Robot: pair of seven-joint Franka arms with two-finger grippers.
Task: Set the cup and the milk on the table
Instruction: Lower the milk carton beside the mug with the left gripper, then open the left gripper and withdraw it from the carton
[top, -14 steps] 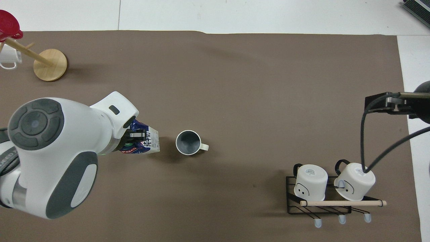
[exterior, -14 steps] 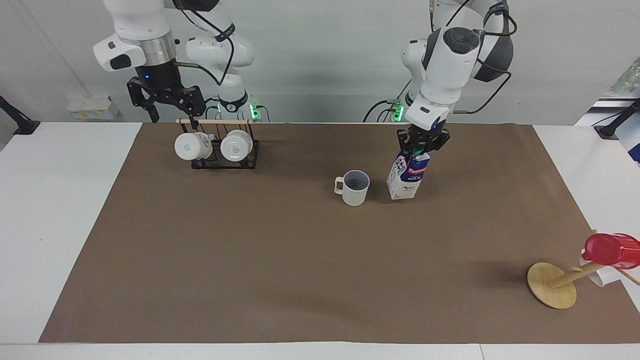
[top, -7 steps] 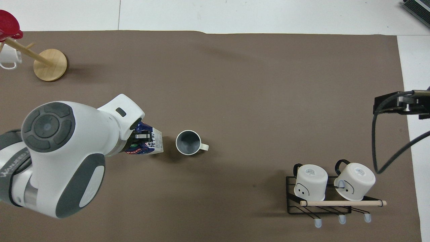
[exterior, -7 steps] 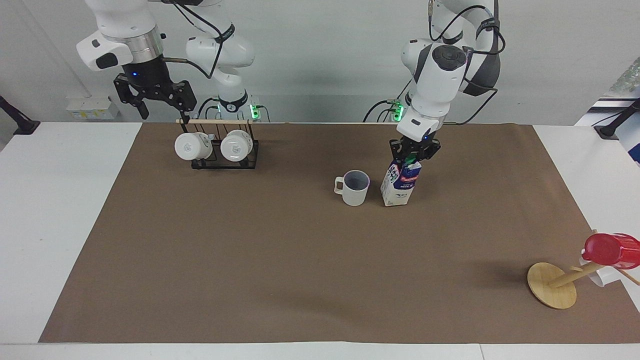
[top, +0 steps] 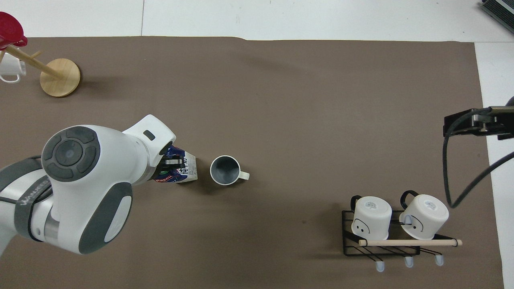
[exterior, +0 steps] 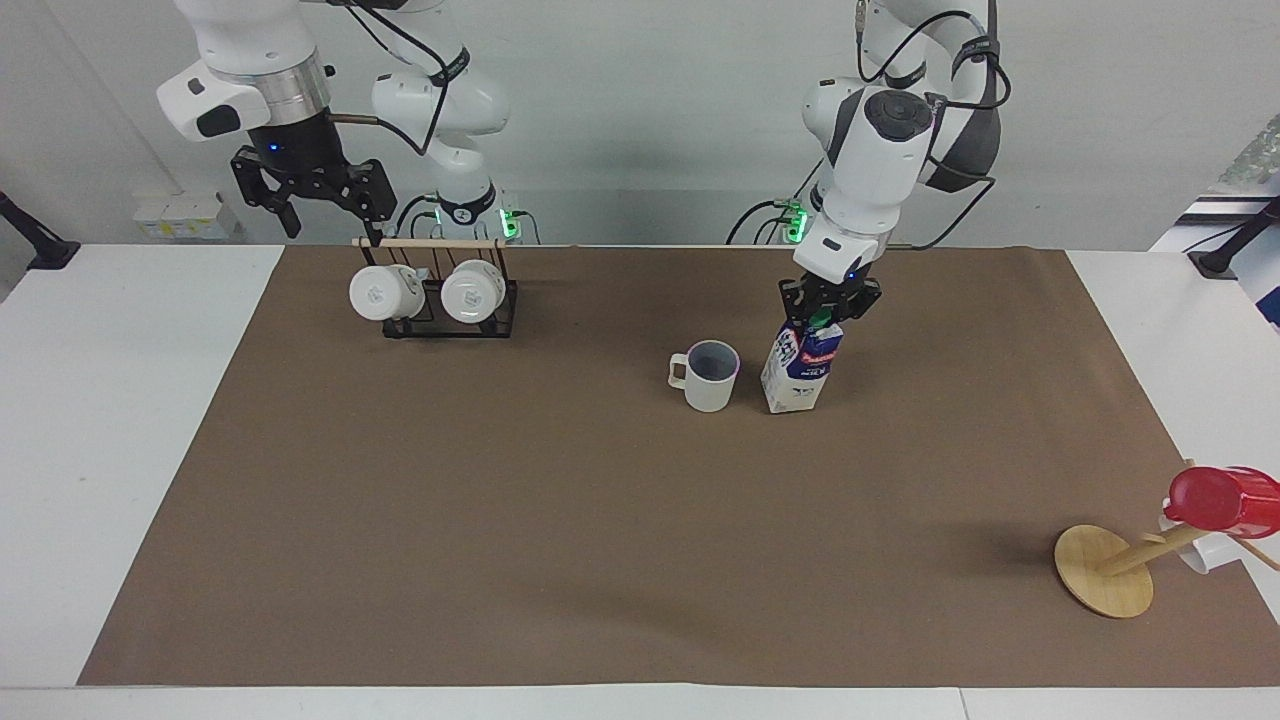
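Note:
The cup stands upright on the brown paper of the table, also seen in the overhead view. The milk leans a little beside the cup, toward the left arm's end, with its base at the paper; it also shows in the overhead view. My left gripper is shut on the carton's top by the green cap, as the overhead view shows too. My right gripper is open and empty, raised over the mug rack's end.
A black wire rack with a wooden bar holds two white mugs close to the robots at the right arm's end. A wooden stand with a red cup lies far from the robots at the left arm's end.
The left gripper has lowered the milk a little beside the cup. The right gripper has hardly moved.

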